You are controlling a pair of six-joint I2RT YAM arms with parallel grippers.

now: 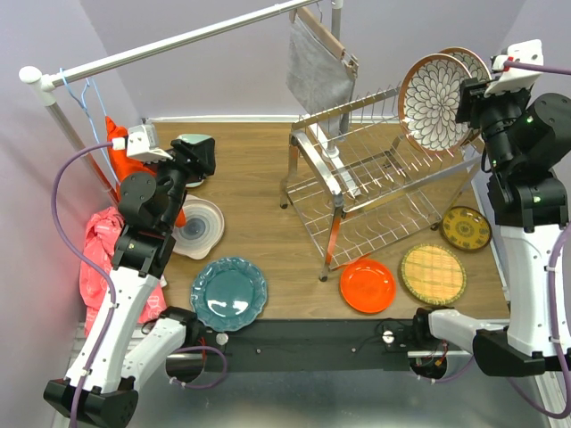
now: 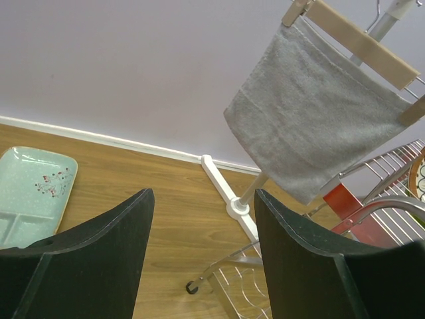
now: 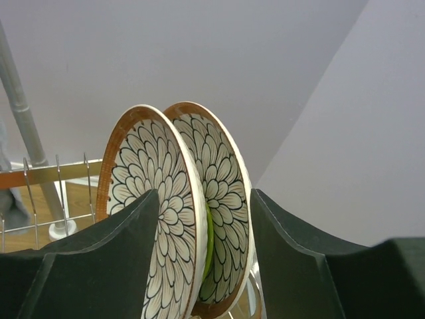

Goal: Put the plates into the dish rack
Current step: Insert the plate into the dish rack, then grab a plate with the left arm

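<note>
Standing on edge in the dish rack (image 1: 321,169), two floral plates (image 1: 434,105).

1. The lime green round plate (image 3: 208,247) shows only as a sliver between the front brown-rimmed floral plate (image 3: 156,219) and the rear brown-rimmed floral plate (image 3: 226,193), whose lower edges are hidden behind the right gripper (image 3: 204,196)
2. The white-grey swirl plate (image 1: 205,230) is partly hidden by the left arm (image 1: 147,223)
3. The pale green compartment tray (image 2: 30,193) is cut off by the left wrist view's edge

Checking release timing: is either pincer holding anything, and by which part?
Left pincer open, empty. Right pincer straddles two floral plates standing in the dish rack; contact cannot be told.
</note>
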